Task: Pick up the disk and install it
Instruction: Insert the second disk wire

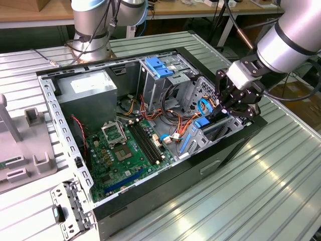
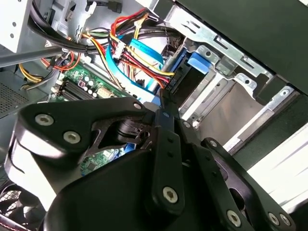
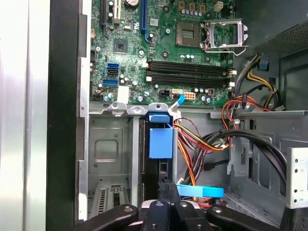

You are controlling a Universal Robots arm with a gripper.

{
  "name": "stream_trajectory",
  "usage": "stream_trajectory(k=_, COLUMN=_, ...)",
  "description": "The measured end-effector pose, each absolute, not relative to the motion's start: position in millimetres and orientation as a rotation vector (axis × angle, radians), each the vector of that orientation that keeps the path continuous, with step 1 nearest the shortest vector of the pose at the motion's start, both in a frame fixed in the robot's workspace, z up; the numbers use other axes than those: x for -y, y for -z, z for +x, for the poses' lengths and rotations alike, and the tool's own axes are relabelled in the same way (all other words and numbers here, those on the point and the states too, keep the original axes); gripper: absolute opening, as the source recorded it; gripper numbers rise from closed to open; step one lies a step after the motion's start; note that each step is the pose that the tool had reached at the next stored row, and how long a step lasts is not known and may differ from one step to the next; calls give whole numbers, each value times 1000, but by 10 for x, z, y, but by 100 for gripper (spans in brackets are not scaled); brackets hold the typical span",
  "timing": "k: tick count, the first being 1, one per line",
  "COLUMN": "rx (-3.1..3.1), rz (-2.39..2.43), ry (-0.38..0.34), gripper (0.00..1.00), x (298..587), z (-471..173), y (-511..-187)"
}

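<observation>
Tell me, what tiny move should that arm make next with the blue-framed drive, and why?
Probably a short, straight push further down into the metal drive bay. The disk stands on edge in the bay's slot inside the computer case, and the gripper sits at its near end. The blue carrier seems to stand proud of the bay, so it looks not fully seated.

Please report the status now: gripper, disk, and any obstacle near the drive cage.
Gripper at the drive cage, shut on nothing. Disk stands on edge in cage. Cables close beside it.
</observation>
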State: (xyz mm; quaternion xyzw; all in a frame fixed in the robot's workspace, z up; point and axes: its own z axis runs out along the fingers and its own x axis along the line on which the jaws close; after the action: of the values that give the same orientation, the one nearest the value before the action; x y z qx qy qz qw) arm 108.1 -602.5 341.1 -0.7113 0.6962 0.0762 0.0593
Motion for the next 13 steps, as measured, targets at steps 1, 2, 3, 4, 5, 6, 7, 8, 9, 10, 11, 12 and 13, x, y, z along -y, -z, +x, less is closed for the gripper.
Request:
stream_trajectory(k=1, rx=-2108, rz=-2154, ry=-231, gripper=11, x=6026, z=1085, y=-3422)
stream_trajectory(k=2, rx=-2108, rz=-2154, ry=-231, gripper=11, x=6028, z=1091, y=-3434)
stream_trajectory(k=3, rx=-2108, rz=-2154, ry=-231, gripper=11, x=6029, z=1106, y=-3447)
stream_trajectory(k=4, rx=-2107, rz=-2153, ry=-232, gripper=11, x=6029, z=1122, y=-3455)
stream_trajectory(k=5, rx=-2106, rz=-2152, ry=-234, gripper=11, x=6029, z=1148, y=-3469)
stream_trajectory(k=6, rx=-2106, rz=-2151, ry=-236, gripper=11, x=6029, z=1165, y=-3479)
stream_trajectory(k=7, rx=-2104, rz=-2150, ry=-240, gripper=11, x=6030, z=1199, y=-3491)
stream_trajectory(k=8, rx=-2102, rz=-2148, ry=-245, gripper=11, x=6029, z=1240, y=-3507)
stream_trajectory(k=9, rx=-2101, rz=-2146, ry=-248, gripper=11, x=6030, z=1259, y=-3516)
stream_trajectory(k=10, rx=-2100, rz=-2145, ry=-250, gripper=11, x=6030, z=1278, y=-3526)
stream_trajectory(k=11, rx=-2098, rz=-2144, ry=-253, gripper=11, x=6029, z=1299, y=-3543)
stream_trajectory(k=12, rx=-2097, rz=-2143, ry=-255, gripper=11, x=6029, z=1314, y=-3555)
stream_trajectory(k=13, rx=-2096, rz=-2141, ry=-258, gripper=11, x=6029, z=1334, y=-3569)
